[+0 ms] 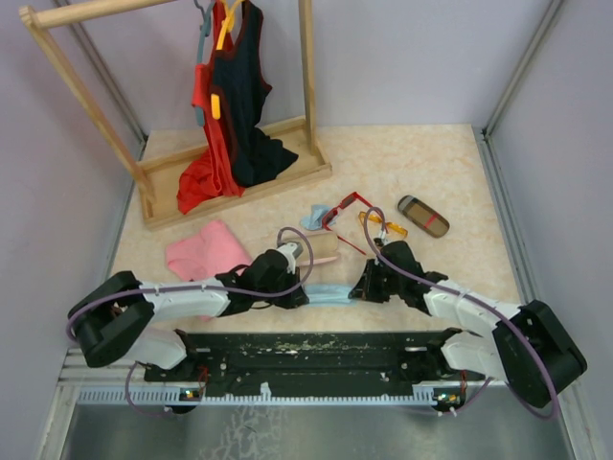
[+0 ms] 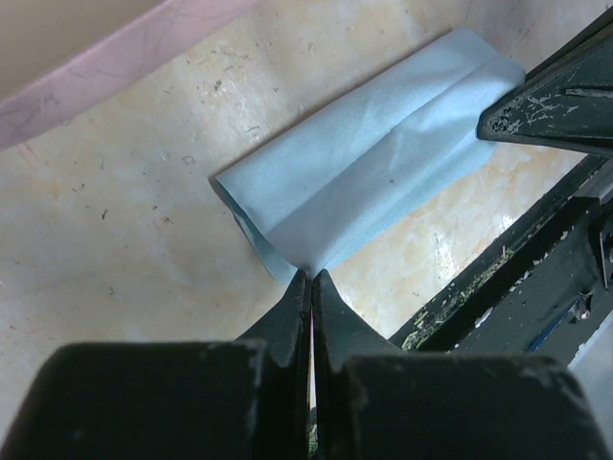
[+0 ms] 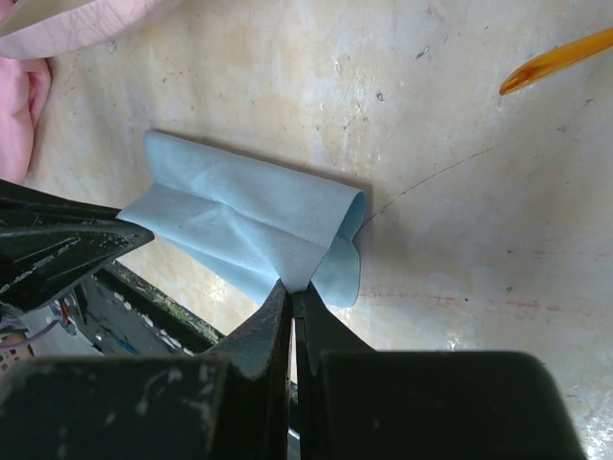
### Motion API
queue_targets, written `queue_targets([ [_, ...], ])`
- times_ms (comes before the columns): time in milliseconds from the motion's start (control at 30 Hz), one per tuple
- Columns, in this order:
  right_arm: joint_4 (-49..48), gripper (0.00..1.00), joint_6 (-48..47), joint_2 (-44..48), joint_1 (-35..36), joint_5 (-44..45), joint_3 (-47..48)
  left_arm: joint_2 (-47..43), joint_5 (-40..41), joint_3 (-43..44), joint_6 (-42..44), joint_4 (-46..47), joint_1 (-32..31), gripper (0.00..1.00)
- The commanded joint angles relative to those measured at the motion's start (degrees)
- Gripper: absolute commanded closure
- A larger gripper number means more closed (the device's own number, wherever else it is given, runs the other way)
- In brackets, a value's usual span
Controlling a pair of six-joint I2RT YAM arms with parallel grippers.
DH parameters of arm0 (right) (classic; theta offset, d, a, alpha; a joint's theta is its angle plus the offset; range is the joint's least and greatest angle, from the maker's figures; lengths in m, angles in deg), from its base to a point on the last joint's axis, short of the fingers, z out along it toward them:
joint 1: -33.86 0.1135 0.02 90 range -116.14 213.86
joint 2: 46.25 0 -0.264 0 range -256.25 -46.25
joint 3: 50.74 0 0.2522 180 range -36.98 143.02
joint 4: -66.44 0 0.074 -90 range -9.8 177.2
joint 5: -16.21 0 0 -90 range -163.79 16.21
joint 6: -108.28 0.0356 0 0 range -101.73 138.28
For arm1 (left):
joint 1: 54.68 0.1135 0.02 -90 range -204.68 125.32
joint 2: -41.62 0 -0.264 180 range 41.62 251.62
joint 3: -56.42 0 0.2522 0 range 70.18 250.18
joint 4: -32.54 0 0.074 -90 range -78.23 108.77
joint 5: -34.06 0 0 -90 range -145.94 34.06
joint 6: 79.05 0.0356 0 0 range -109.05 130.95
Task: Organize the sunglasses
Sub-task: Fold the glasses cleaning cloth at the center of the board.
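Both arms are low over the near middle of the table (image 1: pixel 431 163), and neither is on the sunglasses. The left gripper (image 2: pixel 309 287) has its jaws pressed together on one corner of the light blue cloth (image 1: pixel 330 294). The right gripper (image 3: pixel 292 292) does the same at the opposite end, tips closed on the folded edge. The cloth lies flat between them, doubled over lengthwise.

The sunglasses sit just beyond, towards the far right. The red pair (image 1: pixel 343 207) lies nearest the centre, and the orange pair (image 1: pixel 383 228) is just right of it, close beside it. The brown striped case (image 1: pixel 422 216) rests a little further right, apart from both.

Each pair should be light in the grip and rigid, but easy to damage. The lenses look slick and would smear or slip under the fingers. The orange frame is thin and would likely flex or twist under a hard squeeze. The best hold is probably the bridge or the top rim of the front. The red plastic front looks thicker and the more forgiving of the two. A thin arm makes a poor handle, since the pair would swing on it.
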Motion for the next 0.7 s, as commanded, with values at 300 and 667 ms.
queue_targets([
  [300, -2.53, 1.0, -0.9, -2.43, -0.49, 0.02, 1.33, 3.36, 0.86, -0.48, -0.19, 0.82, -1.13, 1.0],
  [667, -1.8, 0.77, -0.99, -1.41, -0.51, 2.66, 1.41, 3.33, 1.35, -0.33, -0.06, -0.04, -1.13, 0.85],
])
